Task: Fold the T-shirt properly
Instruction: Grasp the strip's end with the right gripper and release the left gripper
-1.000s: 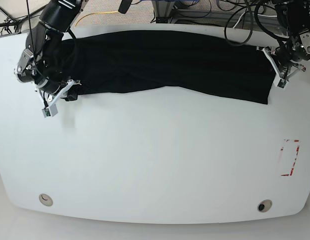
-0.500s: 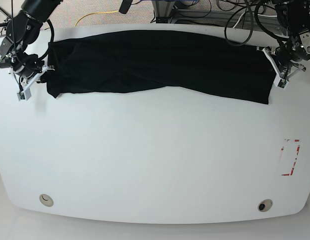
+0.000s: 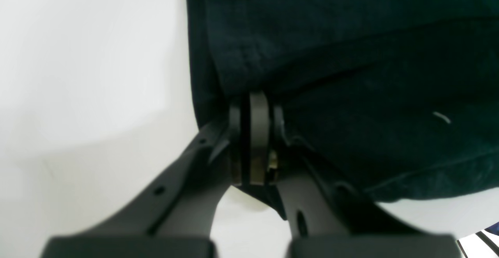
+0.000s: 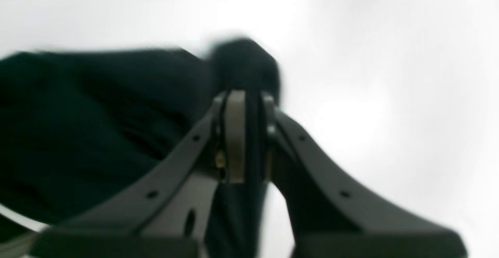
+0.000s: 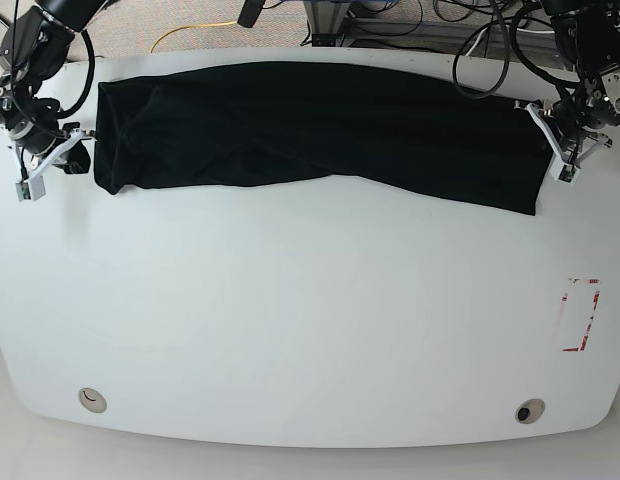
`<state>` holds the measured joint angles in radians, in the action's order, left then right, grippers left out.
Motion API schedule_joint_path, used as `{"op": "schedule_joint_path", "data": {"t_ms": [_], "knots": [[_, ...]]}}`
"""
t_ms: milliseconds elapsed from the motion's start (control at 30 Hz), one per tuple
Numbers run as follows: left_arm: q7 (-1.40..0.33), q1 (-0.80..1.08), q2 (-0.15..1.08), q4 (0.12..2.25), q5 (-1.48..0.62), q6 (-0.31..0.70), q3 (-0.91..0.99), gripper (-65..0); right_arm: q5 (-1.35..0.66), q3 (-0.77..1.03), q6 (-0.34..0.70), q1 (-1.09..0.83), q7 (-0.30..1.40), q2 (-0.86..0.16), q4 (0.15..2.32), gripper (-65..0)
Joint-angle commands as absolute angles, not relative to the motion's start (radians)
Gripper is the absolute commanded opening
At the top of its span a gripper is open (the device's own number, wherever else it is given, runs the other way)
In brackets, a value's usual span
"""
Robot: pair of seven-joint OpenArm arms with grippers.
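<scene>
White table point(image 5: 310, 320) fills most of the base view, with cables on the floor behind it. A black T-shirt point(image 5: 320, 125) lies stretched out in a long band along the far edge. The left gripper point(image 5: 552, 140) is pinched tight on the shirt's end at that view's right side. In the left wrist view its jaws are pressed together with dark cloth tucked between them. The right gripper point(image 5: 60, 150) is shut and empty above the shirt's other end. A red mark point(image 5: 580, 315) sits near the table's right edge.
</scene>
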<state>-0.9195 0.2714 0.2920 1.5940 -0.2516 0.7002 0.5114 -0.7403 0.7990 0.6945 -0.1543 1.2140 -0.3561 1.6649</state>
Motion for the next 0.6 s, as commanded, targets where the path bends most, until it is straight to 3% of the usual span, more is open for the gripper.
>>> {"op": "schedule_joint_path", "data": {"t_ms": [0, 167, 367, 567], "knots": [[-0.94, 0.274, 0.306, 1.601, -0.236, 0.698, 0.513, -64.6, -0.839, 0.82, 0.698, -0.142, 1.227, -0.349, 1.712, -59.5], [-0.94, 0.274, 0.305, 1.601, -0.236, 0.698, 0.513, -64.6, -0.866, 0.803, 0.698, -0.134, 1.262, -0.294, 1.768, -59.5], [-0.94, 0.274, 0.302, 1.606, -0.236, 0.698, 0.513, -64.6, -0.866, 0.631, 0.698, -0.185, 1.264, -0.231, 1.868, -59.3], [-0.941, 0.274, 0.302, 1.607, -0.236, 0.698, 0.515, -64.6, -0.86, 0.572, 0.698, -0.26, 1.257, -0.18, 1.894, -59.3]]}}
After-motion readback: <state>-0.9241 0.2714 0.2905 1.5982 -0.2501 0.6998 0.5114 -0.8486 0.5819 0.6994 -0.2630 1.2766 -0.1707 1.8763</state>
